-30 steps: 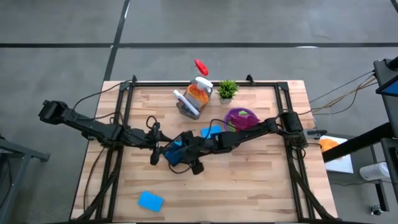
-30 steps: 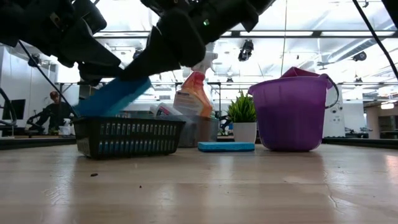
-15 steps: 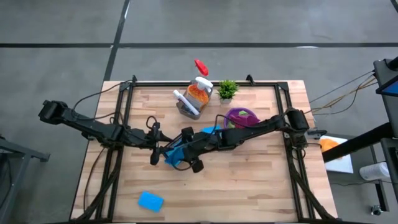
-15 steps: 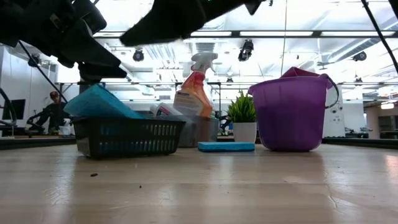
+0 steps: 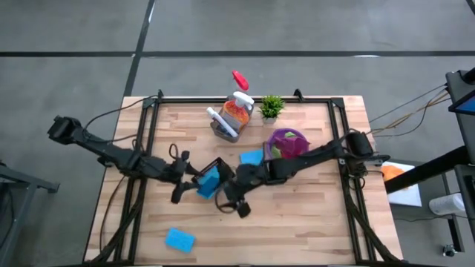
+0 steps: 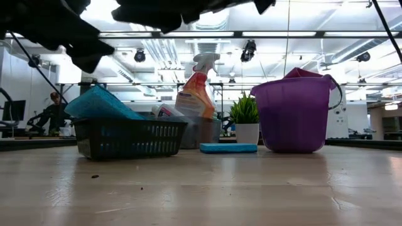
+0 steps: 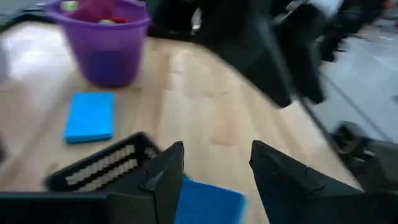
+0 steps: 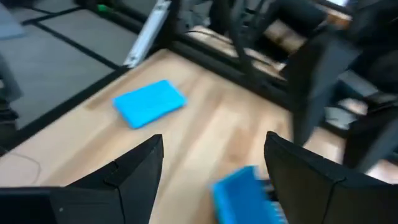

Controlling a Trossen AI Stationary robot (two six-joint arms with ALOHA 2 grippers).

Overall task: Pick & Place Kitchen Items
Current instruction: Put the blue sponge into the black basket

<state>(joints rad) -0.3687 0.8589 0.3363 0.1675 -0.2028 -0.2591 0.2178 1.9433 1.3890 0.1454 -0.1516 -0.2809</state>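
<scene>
The blue sponge (image 5: 208, 180) is no longer in my right gripper (image 5: 231, 202). A second ago I had it tilted over the black basket (image 6: 132, 139). Now it lies inside, propped on a slant with one end above the rim in the low view.

The right gripper's fingers stand apart with nothing between them, and I have drawn that arm back from the basket toward the near side of the table. My left gripper (image 5: 178, 191) has also eased back, to just beside the basket's left side. Its fingers are apart and empty too.

That is one item placed, as I read it.

Around the basket, a second blue sponge (image 5: 252, 157) lies flat on the wood between the basket and the purple bucket (image 6: 294, 119). A third sponge (image 5: 179, 239) sits well apart, near the front left corner, and my right wrist camera is looking toward it. I judge that one the likely next pick.

The orange spray bottle (image 5: 237, 110) and the potted plant (image 5: 272, 106) stand at the far edge, untouched.
</scene>
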